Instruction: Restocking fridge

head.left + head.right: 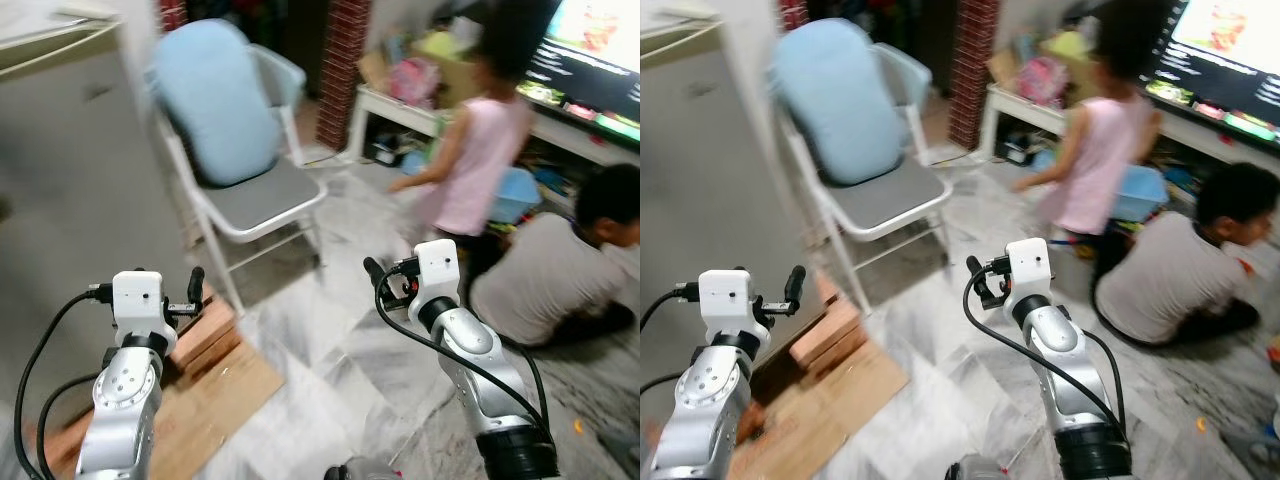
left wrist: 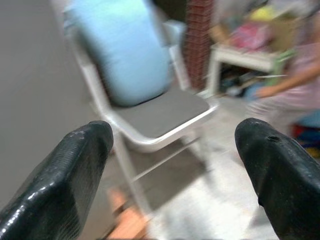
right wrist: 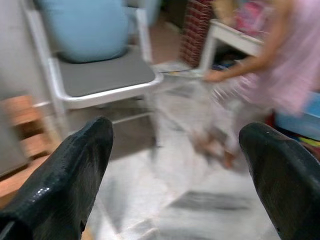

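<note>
The fridge (image 1: 60, 170) stood as a grey cabinet side just beyond and to the outside of my left gripper (image 1: 190, 295), its door face not turned toward me. No stock item was visible in either gripper. Both wrist views showed the fingers spread wide with nothing between them, so I read the left gripper and the right gripper (image 1: 385, 283) as released and empty.

Ahead of both grippers stood a white folding chair (image 1: 262, 205) with a blue cushion (image 1: 213, 103). Wooden blocks (image 1: 205, 335) lay on the floor below the left gripper, near the fridge base. Just beyond and a little to the outside of the right gripper, a standing person (image 1: 470, 160) and a seated person (image 1: 555, 270) occupied the floor.

The frames were blurred, so I judged the step to be approach. To do it well:
- I needed to keep the arms tucked while turning.
- I needed to give the chair legs and blocks clearance.
- I needed to stay away from the people.
</note>
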You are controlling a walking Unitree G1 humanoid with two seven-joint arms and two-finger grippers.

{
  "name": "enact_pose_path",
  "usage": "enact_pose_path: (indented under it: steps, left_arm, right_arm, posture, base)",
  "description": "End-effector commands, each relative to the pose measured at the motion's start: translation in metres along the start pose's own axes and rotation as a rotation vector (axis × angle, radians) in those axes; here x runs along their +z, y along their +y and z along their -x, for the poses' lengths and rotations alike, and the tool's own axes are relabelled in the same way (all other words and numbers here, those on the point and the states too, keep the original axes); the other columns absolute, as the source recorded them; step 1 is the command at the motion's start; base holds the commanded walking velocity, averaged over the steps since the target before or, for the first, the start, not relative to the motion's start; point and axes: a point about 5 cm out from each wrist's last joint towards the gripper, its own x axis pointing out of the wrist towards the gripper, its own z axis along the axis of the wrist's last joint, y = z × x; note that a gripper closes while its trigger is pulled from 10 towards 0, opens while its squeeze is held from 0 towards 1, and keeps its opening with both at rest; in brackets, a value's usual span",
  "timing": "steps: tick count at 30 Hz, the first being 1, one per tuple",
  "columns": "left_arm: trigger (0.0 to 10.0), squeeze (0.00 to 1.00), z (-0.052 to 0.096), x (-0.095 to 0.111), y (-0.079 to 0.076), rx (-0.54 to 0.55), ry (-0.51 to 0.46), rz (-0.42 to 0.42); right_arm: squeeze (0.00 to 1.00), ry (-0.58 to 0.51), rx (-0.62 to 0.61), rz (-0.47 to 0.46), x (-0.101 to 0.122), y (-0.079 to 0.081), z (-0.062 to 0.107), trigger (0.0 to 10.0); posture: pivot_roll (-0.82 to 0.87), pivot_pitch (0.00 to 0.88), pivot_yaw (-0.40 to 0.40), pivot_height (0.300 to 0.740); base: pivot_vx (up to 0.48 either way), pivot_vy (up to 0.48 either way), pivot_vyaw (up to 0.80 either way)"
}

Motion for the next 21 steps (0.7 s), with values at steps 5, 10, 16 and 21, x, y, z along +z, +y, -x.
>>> enact_pose_path:
  steps: [5, 10, 16, 21]
  left_arm:
    - [10.0, 0.0, 0.0015, 0.0003, 0.0101, 0.017, 0.002, -0.01]
    - [10.0, 0.0, 0.0014, -0.0001, 0.0097, 0.012, 0.003, -0.009]
    - [10.0, 0.0, 0.0011, 0.0002, 0.0095, 0.005, 0.0, -0.009]
    - [10.0, 0.0, 0.0008, 0.0007, 0.0086, 0.001, -0.003, -0.008]
  right_arm:
    - [0.0, -0.037, 0.022, 0.003, 0.0103, 0.0078, -0.0038, 10.0]
    - [0.0, -0.037, 0.021, 0.002, 0.0103, 0.0073, -0.0038, 10.0]
    - [0.0, -0.038, 0.017, 0.003, 0.0105, 0.0065, -0.0034, 10.0]
    - [0.0, -0.039, 0.016, 0.004, 0.0106, 0.0058, -0.0031, 10.0]
  posture:
    - [0.03, 0.0, -0.038, 0.74]
    - [0.03, 0.0, -0.036, 0.74]
    - [0.03, 0.0, -0.036, 0.74]
    - [0.02, 0.0, -0.037, 0.74]
  base:
    - [0.359, 0.0, -0.8]
    - [0.364, 0.0, -0.8]
    - [0.373, 0.0, -0.8]
    - [0.43, 0.0, -0.8]
